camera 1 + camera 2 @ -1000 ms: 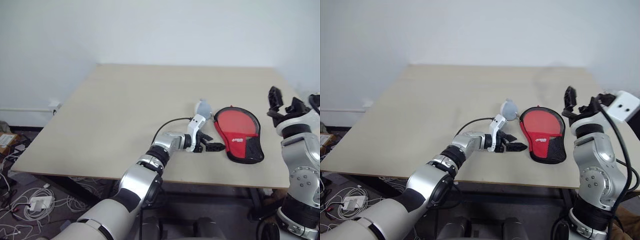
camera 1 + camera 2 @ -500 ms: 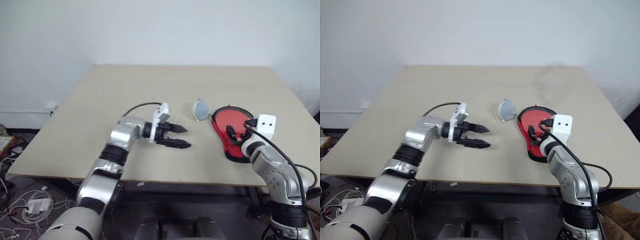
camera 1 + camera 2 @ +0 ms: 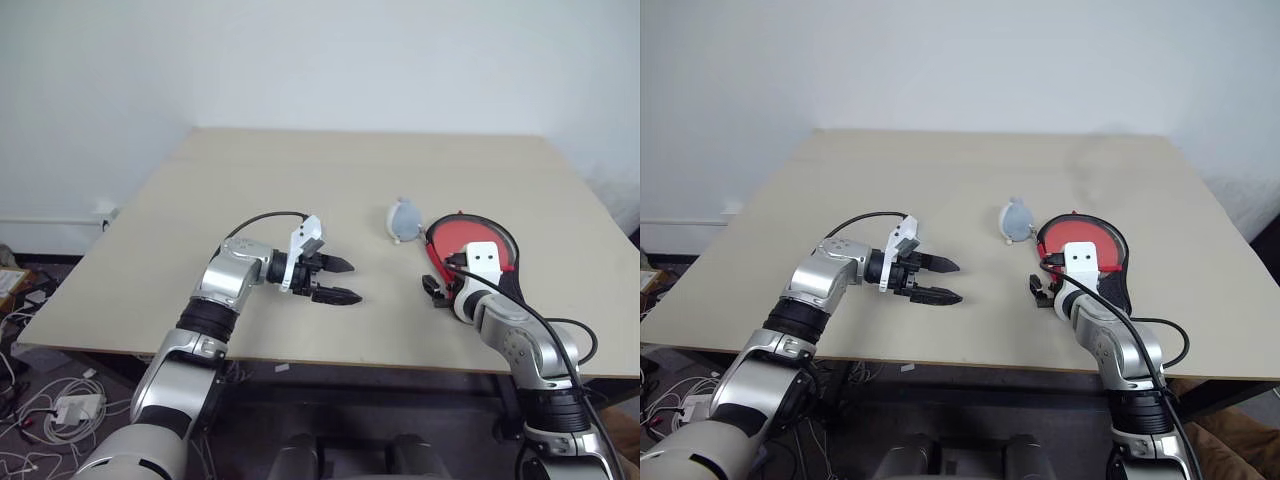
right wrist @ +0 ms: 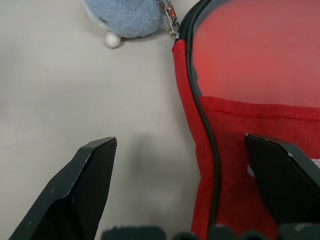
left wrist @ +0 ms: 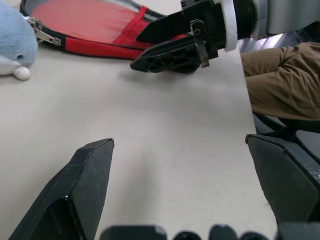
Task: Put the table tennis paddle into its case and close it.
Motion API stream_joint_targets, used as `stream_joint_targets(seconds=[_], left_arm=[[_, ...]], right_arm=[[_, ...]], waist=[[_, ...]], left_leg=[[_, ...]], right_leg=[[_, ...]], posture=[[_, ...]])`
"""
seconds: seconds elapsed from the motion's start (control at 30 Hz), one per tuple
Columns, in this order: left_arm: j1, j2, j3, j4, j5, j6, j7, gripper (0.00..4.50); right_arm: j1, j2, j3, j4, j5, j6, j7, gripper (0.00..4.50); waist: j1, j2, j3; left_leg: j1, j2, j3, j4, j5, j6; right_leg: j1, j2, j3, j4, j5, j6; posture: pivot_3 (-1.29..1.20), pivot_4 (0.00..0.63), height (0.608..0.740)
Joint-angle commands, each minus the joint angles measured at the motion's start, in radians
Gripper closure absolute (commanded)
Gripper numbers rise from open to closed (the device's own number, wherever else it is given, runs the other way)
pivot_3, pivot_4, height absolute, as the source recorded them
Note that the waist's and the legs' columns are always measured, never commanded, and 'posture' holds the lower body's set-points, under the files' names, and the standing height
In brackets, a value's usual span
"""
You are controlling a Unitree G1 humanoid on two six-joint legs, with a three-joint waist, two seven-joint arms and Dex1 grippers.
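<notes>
Left gripper spread wide above bare table, right gripper unclenched, empty, low at near edge of red case, plush keychain beside it

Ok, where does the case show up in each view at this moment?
Left eye view: the case lies right of centre.
Right eye view: the case lies right of centre too.
Left wrist view: the case lies beyond the right gripper.
Right wrist view: the case lies close ahead.
Shared landmark: the blue plush toy beside the case.
</notes>
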Motion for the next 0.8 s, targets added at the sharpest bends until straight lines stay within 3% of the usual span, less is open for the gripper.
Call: stream_joint_targets(seconds=[0.03,0.27,0.43,0.53,0.8], left_arm=[[-0.025,-0.018,0.013,-0.018,-0.02,-0.036,0.008,0.0],[-0.007,-0.059,-0.018,-0.032,-0.014,-0.053,0.026,0.0],[-0.01,-0.1,-0.022,-0.029,-0.015,-0.052,0.059,0.0],[-0.003,-0.115,-0.027,-0.046,-0.019,-0.04,0.064,0.0],[-0.017,-0.113,-0.016,-0.043,-0.024,-0.032,0.075,0.0]], right_arm=[[-0.008,-0.012,0.012,0.008,-0.051,0.024,-0.003,0.05],[0.004,-0.073,0.101,0.002,-0.178,0.06,-0.016,0.05],[0.01,-0.081,0.071,-0.026,-0.209,0.087,-0.011,0.05],[0.005,-0.088,0.065,-0.035,-0.22,0.096,-0.004,0.64],[-0.004,-0.079,0.051,-0.02,-0.249,0.111,-0.004,3.53]], waist=[[0.0,0.0,0.0],[0.006,-0.001,0.0],[0.018,-0.001,0.0],[0.018,-0.001,0.0],[0.017,-0.001,0.0]], left_leg=[[0.0,0.0,0.0,0.0,0.0,0.0],[0.0,0.0,0.0,0.001,0.0,0.0],[0.0,0.0,0.0,0.002,0.0,0.0],[0.0,0.0,0.0,0.002,0.0,0.0],[0.0,0.0,0.0,0.002,0.0,0.0]], right_leg=[[0.0,0.0,0.0,0.0,0.0,0.0],[0.001,0.0,0.0,0.0,0.0,0.0],[0.001,0.0,-0.001,0.0,0.0,0.0],[0.001,0.0,-0.001,0.0,0.0,0.0],[0.001,0.0,-0.001,0.0,0.0,0.0]], posture=[[0.0,0.0,0.74],[0.0,0.0,0.74],[0.0,0.0,0.74],[0.0,0.0,0.74],[0.0,0.0,0.74]])
